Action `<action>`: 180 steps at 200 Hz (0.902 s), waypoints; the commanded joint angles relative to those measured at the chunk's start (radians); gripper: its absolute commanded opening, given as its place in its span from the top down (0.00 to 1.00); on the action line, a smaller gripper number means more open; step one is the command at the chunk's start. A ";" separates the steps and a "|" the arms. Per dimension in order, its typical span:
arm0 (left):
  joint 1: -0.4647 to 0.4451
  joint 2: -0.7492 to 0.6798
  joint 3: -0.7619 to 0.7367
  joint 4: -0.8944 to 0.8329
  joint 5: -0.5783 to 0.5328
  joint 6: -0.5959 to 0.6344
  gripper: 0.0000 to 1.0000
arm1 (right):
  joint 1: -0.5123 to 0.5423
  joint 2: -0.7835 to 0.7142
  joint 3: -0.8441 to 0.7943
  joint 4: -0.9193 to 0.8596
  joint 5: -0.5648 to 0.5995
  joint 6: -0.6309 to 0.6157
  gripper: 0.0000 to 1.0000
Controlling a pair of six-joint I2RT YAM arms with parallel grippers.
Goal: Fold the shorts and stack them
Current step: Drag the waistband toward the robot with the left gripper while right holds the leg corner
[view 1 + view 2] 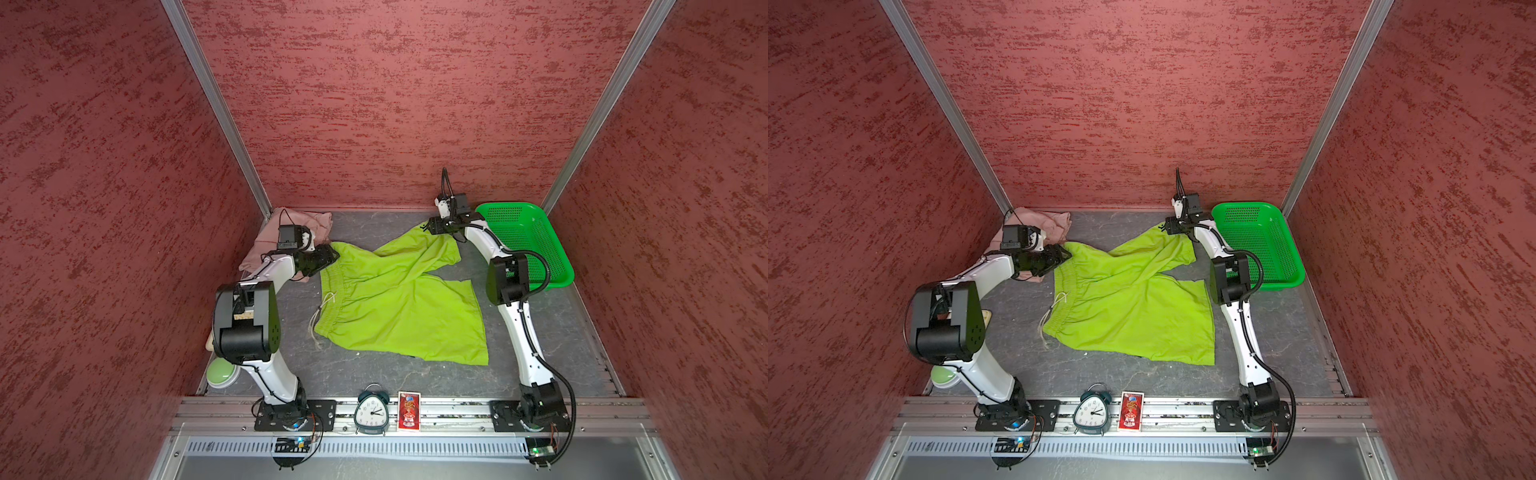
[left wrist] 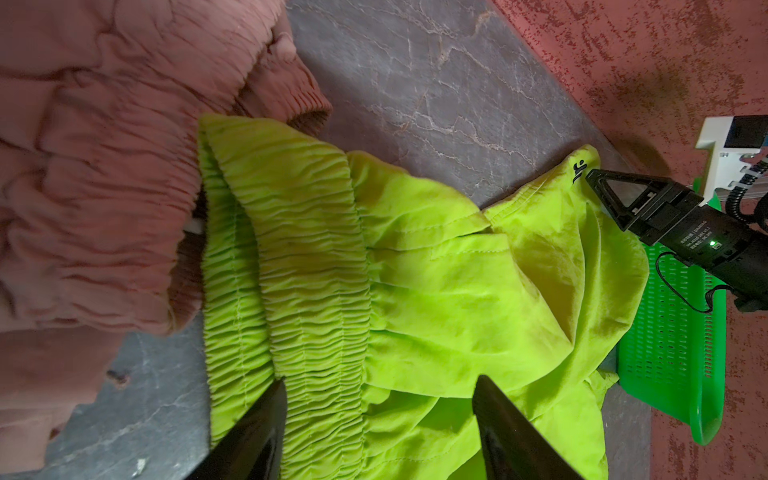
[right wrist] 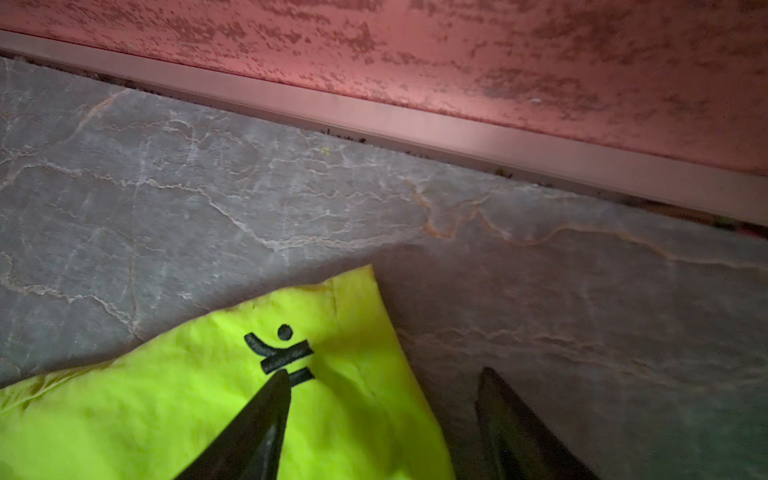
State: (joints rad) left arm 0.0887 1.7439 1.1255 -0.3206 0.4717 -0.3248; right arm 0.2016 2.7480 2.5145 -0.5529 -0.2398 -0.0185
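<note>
**Lime pair laid out, no fold made yet**

The lime green shorts [image 1: 399,299] are spread across the middle of the tabletop [image 1: 374,224]. The gathered waistband [image 2: 299,249] is turned toward the left edge and the legs toward the right edge, with one leg skewed toward the far right corner. The fabric is thin and creased where the legs meet. The elastic is ruched in tight ridges, and a white drawstring [image 1: 320,316] is trailed from it.

The left gripper [image 2: 380,380] is held spread over the waistband's far end, with nothing pinched. The right gripper [image 3: 383,371] is likewise spread at the skewed leg's corner, beside a black printed logo [image 3: 282,353].

Flattening is judged to be the step in hand (the pair is not yet squared). Next, the skewed leg would need to be straightened, then matching corners pinched and carried over together.

The pink shorts [image 1: 299,220] are bunched in the far left corner, touching the lime waistband. A perforated plastic basket [image 1: 561,266] is set in the far right corner.
</note>
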 commanded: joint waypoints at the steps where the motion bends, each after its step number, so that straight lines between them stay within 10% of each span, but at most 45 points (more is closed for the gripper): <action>1: -0.006 0.030 0.018 0.019 0.017 0.004 0.30 | 0.007 0.015 0.046 0.047 -0.005 -0.005 0.44; 43: -0.010 0.046 0.027 0.029 0.022 0.003 0.38 | 0.007 0.029 0.048 0.107 -0.179 0.109 1.00; 63: -0.010 0.055 0.031 0.028 0.029 0.007 0.53 | 0.007 0.020 0.054 0.136 -0.230 0.155 1.00; 84: -0.007 0.054 0.033 0.023 0.024 0.010 1.00 | 0.007 -0.028 0.057 0.123 -0.179 0.158 1.00; 180: 0.018 -0.064 0.023 0.001 -0.006 0.036 1.00 | 0.002 -0.342 0.046 0.056 0.013 0.126 1.00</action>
State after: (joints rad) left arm 0.0921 1.7393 1.1351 -0.3172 0.4839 -0.3164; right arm 0.2020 2.5332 2.5320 -0.5220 -0.2787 0.1162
